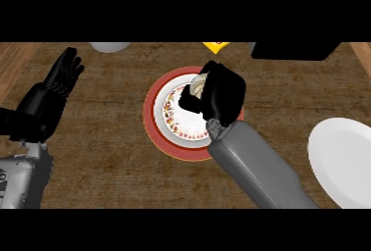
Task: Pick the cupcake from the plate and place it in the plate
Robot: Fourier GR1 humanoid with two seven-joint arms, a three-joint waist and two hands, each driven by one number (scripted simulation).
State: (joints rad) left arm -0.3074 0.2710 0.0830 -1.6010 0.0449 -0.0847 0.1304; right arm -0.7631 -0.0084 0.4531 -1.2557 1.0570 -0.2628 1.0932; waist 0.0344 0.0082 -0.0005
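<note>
The counter (109, 142) is a dark wood-grain surface. Near its middle lies a red-rimmed plate (156, 117), with a white inner face and a ring of small coloured marks around that face. The cupcake (196, 89) sits on this plate, toward its upper right part. Only a pale sliver of it shows, because the right hand (221, 93) covers most of it.

The right hand comes in from the lower right on a grey forearm (253, 166) that crosses the lower right rim of the red-rimmed plate. Its fingers are curled down around the cupcake, and the thumb (190, 102) closes in from the left side. Whether the cupcake is lifted off the plate or resting on it cannot be told from this view.

A white plate (344, 162) lies at the right edge of the counter, well apart from the red-rimmed plate. Nothing is seen on the part of it that shows; its right portion is cut off by the frame edge.

The left hand (54, 88) rests at the left edge of the view, fingers straight and pointing up, holding nothing.

Along the top edge are a pale rounded object (110, 46), a small yellow item (216, 46), and a black block (293, 50). All three are partly cut off, and their contents cannot be judged.
</note>
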